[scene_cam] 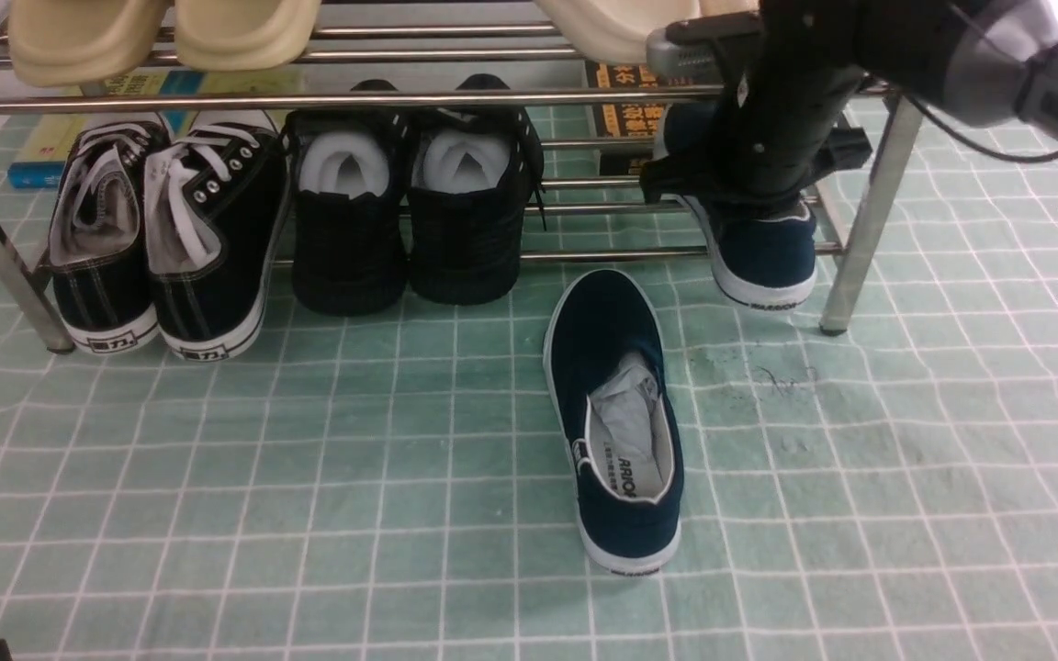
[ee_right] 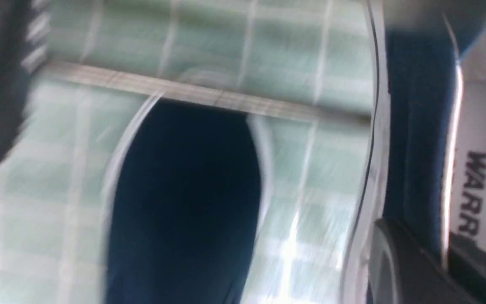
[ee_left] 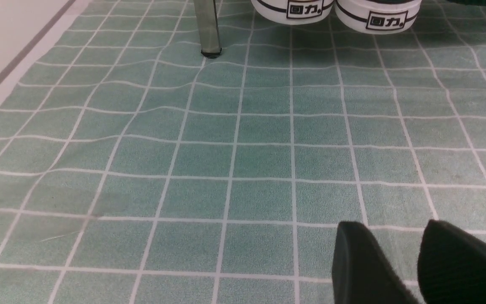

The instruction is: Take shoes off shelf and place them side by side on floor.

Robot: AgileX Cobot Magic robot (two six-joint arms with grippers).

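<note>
Left gripper [ee_left: 395, 228], nearest of all, has its fingers apart by a small gap, with nothing between them. Beyond it, one navy shoe [scene_cam: 625, 532] stands on the floor [scene_cam: 382, 514], sole down, heel to the near side and toe to the far side, just before the shelf [scene_cam: 878, 211]. Farther and to the right, the second navy shoe [scene_cam: 763, 252] is at the right end of the lower tier, its heel sticking out over the front rod. Right gripper [ee_right: 419, 230] is closed on the side wall of this second shoe, one finger inside the opening and one outside. On the same tier, the black lace-up sneakers [scene_cam: 208, 220] are at left, and the all-black shoes [scene_cam: 350, 239] are between them and the navy one. Behind are printed boxes or books [scene_cam: 625, 115]; I cannot tell which.
</note>
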